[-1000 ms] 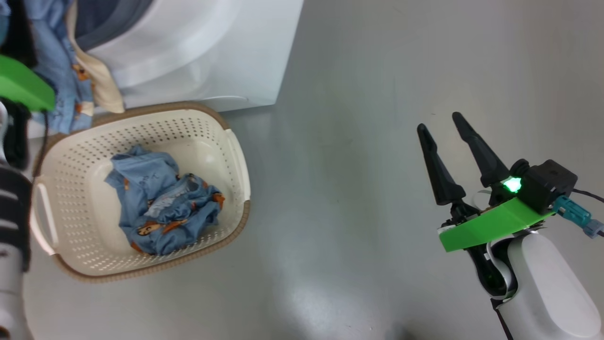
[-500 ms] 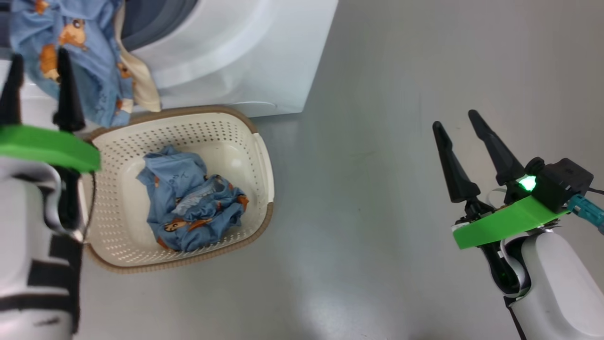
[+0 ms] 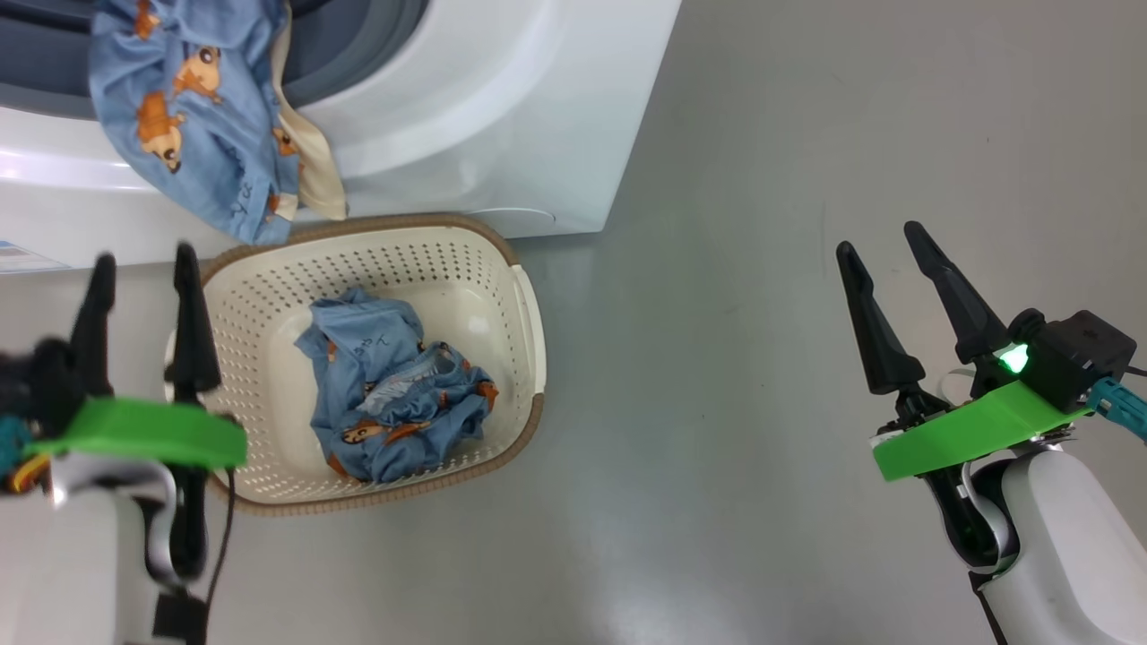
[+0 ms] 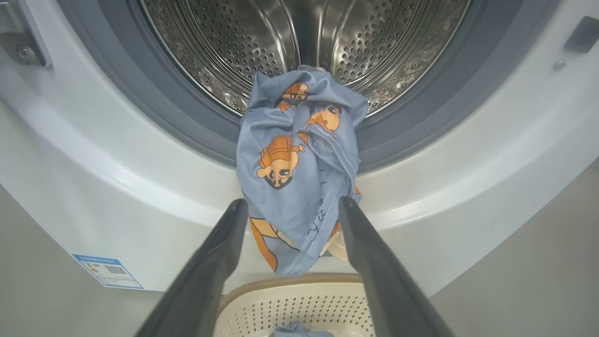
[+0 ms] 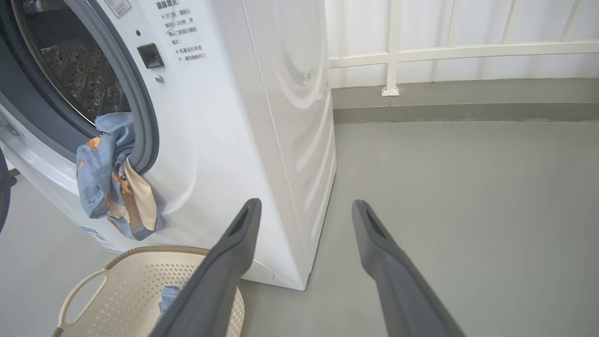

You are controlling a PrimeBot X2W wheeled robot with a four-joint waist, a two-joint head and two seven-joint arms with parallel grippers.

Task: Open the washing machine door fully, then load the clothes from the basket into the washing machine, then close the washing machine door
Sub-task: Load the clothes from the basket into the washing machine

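Clothes [image 3: 193,116] in blue cartoon print hang half out of the washing machine [image 3: 502,116] mouth, probably only part-loaded; another bundle [image 3: 394,408] lies in the basket [image 3: 421,224] just below; left gripper [image 3: 145,253] hovers beside it, fingers apart, empty; right gripper [image 3: 879,236] waits spread, well aside.

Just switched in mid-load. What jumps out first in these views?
A blue cartoon-print garment hangs over the lower lip of the washing machine opening, dangling above the basket. More blue clothes lie bunched inside the basket. Both grippers stand open and empty: the left gripper by the basket's left side, the right gripper over the grey floor.
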